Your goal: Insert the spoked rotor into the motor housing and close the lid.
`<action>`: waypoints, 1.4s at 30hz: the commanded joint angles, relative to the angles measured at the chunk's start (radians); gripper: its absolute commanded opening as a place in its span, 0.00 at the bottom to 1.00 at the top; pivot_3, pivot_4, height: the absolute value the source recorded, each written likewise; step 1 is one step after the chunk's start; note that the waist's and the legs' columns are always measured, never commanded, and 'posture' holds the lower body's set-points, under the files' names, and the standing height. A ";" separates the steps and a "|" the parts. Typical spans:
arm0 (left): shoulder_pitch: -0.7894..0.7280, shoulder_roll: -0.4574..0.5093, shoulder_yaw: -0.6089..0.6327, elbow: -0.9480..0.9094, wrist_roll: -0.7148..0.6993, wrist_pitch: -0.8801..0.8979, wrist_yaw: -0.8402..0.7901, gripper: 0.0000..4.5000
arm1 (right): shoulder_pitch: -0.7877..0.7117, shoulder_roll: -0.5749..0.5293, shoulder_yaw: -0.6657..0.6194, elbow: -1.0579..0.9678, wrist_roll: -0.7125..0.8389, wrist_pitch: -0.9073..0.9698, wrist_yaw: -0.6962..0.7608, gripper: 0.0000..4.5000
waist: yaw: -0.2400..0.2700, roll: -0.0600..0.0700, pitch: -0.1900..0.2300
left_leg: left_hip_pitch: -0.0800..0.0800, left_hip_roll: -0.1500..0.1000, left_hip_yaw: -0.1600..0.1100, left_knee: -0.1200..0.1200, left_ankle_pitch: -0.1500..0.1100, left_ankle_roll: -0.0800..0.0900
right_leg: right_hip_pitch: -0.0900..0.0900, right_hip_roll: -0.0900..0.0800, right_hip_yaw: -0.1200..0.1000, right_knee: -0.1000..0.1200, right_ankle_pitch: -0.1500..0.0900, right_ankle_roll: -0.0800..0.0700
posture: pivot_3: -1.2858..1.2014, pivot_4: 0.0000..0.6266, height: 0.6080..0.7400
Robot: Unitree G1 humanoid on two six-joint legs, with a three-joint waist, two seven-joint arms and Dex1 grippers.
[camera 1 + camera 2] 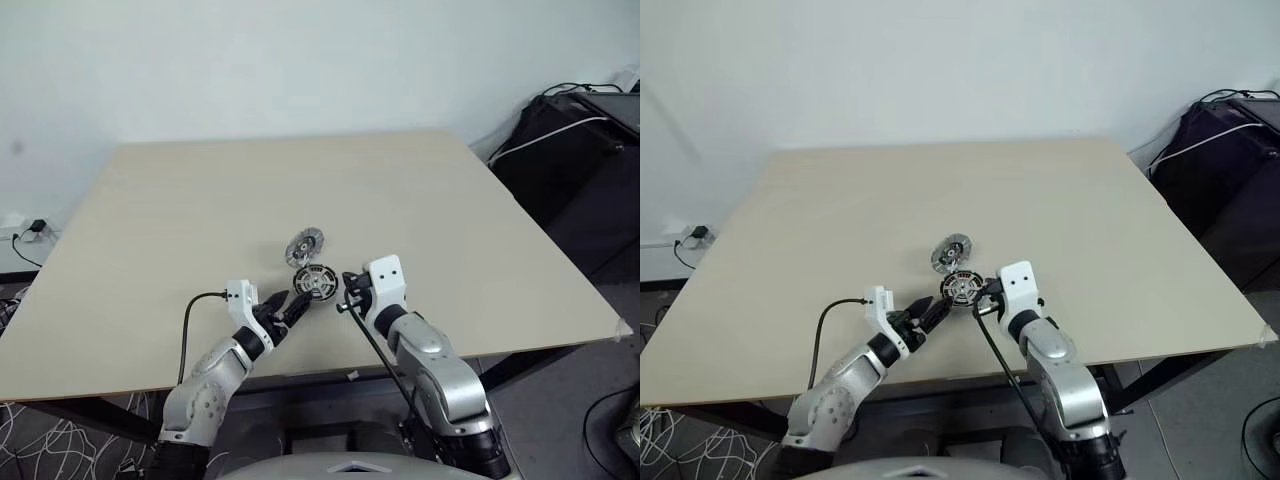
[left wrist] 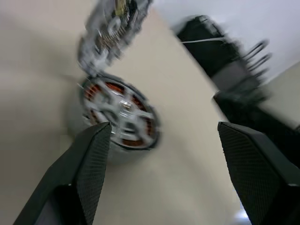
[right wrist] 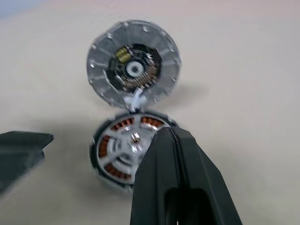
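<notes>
Motor housing (image 3: 126,152): one, one lid (image 3: 133,68) beside. Left gripper (image 1: 290,310) open; right gripper (image 1: 345,295) closed, empty.

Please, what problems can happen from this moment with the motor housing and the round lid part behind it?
1. The lid lies open beside the motor housing, seemingly joined by a short white link; a push could strain it.
2. The shut right claw sits close against the housing and may shove it across the table.
3. The open left claw is near the housing's other side; closing there could catch the rim askew.
</notes>
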 commanded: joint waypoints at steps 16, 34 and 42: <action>0.023 0.106 -0.071 0.080 0.395 -0.399 -0.005 0.01 | -0.291 0.092 0.031 0.349 -0.036 -0.037 0.009 0.00 | -0.007 0.003 -0.001 | 0.000 0.007 0.000 -0.001 0.001 0.002 | -0.002 0.007 0.000 0.001 0.002 -0.006 | 0.52 0.00 1.00; 0.033 0.098 -0.073 0.098 0.358 -0.417 -0.092 0.01 | -0.374 0.022 0.052 0.411 -0.058 0.026 0.086 0.00 | -0.021 0.013 -0.008 | 0.002 0.007 0.000 0.000 0.001 0.002 | -0.002 0.007 0.000 0.002 0.003 -0.007 | 0.52 0.00 1.00; 0.028 0.094 -0.046 0.112 0.332 -0.398 -0.102 0.00 | -0.454 -0.232 0.272 0.333 -0.166 0.077 0.342 0.27 | -0.032 0.013 -0.008 | 0.002 0.007 0.000 0.000 0.001 0.003 | -0.002 0.007 0.000 0.002 0.003 -0.007 | 0.52 0.00 1.00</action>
